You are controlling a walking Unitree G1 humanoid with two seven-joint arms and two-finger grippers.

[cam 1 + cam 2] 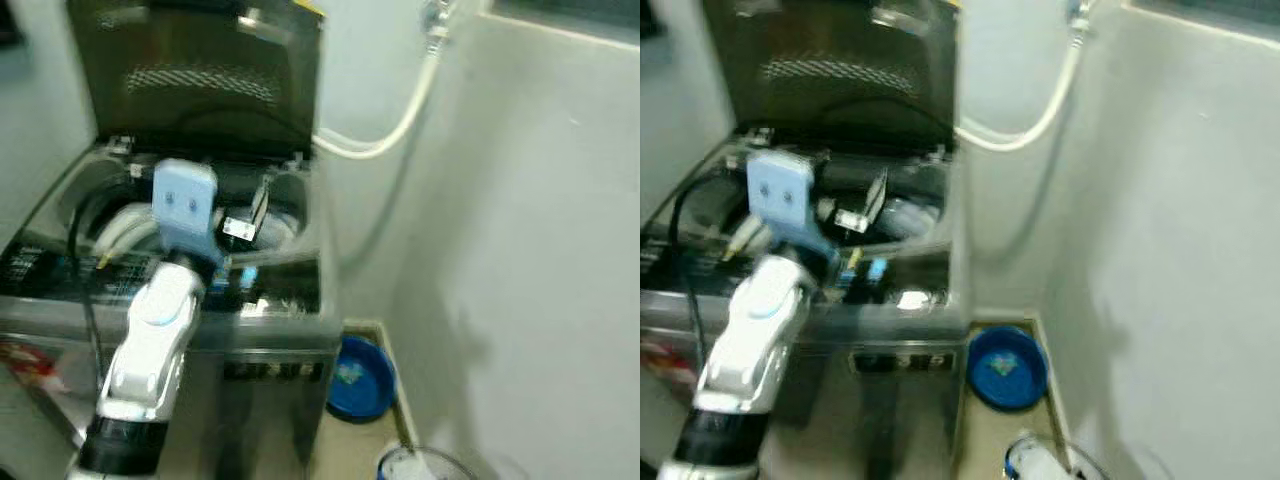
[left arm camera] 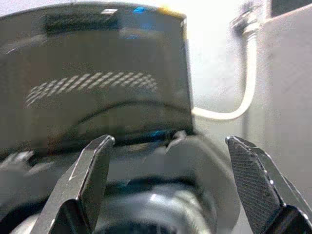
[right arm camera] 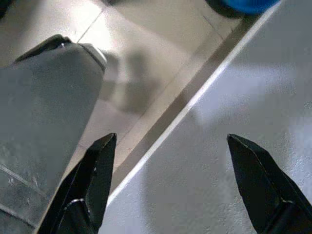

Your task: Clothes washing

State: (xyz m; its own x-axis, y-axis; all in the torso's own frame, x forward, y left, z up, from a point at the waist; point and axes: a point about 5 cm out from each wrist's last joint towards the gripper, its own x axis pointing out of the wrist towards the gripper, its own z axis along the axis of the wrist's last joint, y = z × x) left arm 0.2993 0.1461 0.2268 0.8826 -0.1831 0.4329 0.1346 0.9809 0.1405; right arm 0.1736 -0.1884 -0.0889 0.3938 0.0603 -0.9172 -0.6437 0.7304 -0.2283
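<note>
Grey top-loading washing machine (image 1: 270, 330) with its dark lid (image 1: 200, 70) raised upright against the wall. Left arm (image 1: 150, 340) extends over the control panel toward the open tub (image 1: 285, 215), its wrist carrying a pale blue box (image 1: 185, 205). Left gripper (image 2: 170, 180) hangs above the tub rim, its two black fingers (image 2: 87, 180) spread wide with nothing between them; the lid and the round tub opening lie ahead of it in the left wrist view. Right gripper (image 3: 170, 185) is likewise spread and holds nothing, pointing down at the tiled floor (image 3: 146, 48) beside the grey machine corner and the pale wall (image 3: 234, 146). White hose (image 1: 400, 120) curves from a wall fitting down to the back of the machine. Blue basin (image 1: 358, 378) rests on the floor, just beside the machine's right front corner, near the wall. Whether clothes lie inside the tub cannot be told, the picture being blurred
</note>
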